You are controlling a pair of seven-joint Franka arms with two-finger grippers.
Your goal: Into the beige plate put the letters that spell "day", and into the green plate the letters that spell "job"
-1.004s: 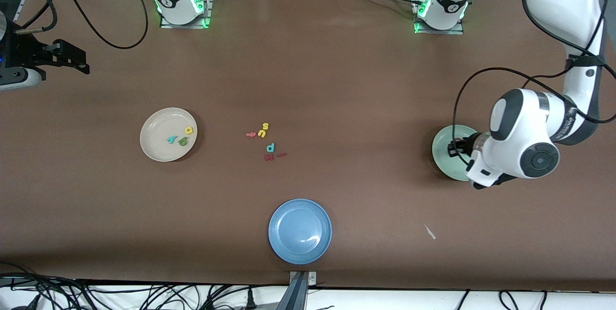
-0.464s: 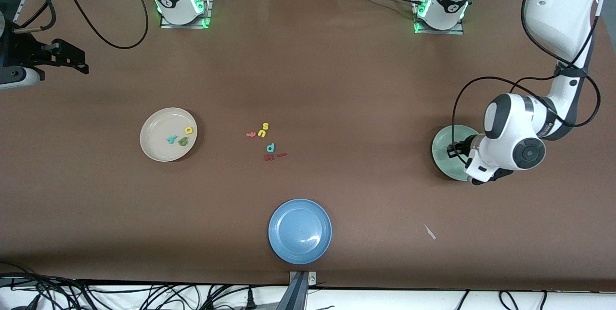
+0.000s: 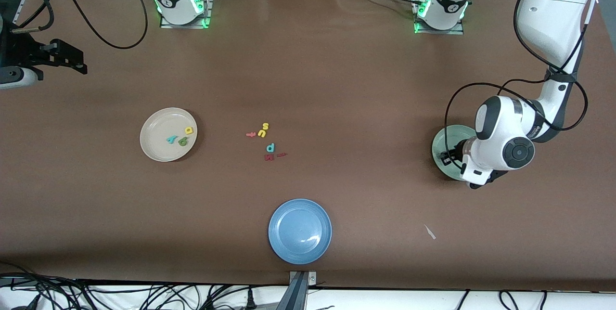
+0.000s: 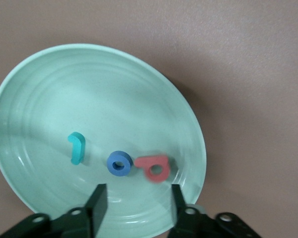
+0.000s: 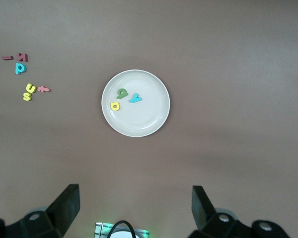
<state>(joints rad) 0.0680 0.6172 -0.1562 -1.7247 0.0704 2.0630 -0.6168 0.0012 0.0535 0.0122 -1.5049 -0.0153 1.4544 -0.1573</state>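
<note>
So here's where I'm at: left gripper (image 4: 135, 206) is hanging low over the green plate (image 4: 49, 79), jaws parted with nothing between them, and the salmon "b" (image 4: 154, 166) lies flat in the plate just under that gap. It sits right beside the blue "o" (image 4: 119, 163), nearly touching it, with the teal "j" (image 4: 76, 147) a little apart on the ring's other flank, so all three lie in a rough row across the plate floor. The thing I'm watching is that the "b" is directly below the fingertips with its stem running along the row toward the "o", so the clean exit looks like straight up, not sideways, or I risk a finger dragging it into the ring or toward the rim. Over at the right arm's end of the table, the beige plate (image 3: 168, 134) has the yellow "d" (image 3: 189, 130), the green "a" (image 3: 182, 141) and the light teal "y" (image 3: 171, 139) clustered together in it. Right gripper (image 5: 135, 208) is parked high above that plate, fingers spread wide and empty, just waiting. Leftover letters (image 3: 266, 140) sit mid-table and the blue plate (image 3: 300, 231) is nearest the front camera, neither needed. Both words look sorted to me.
</note>
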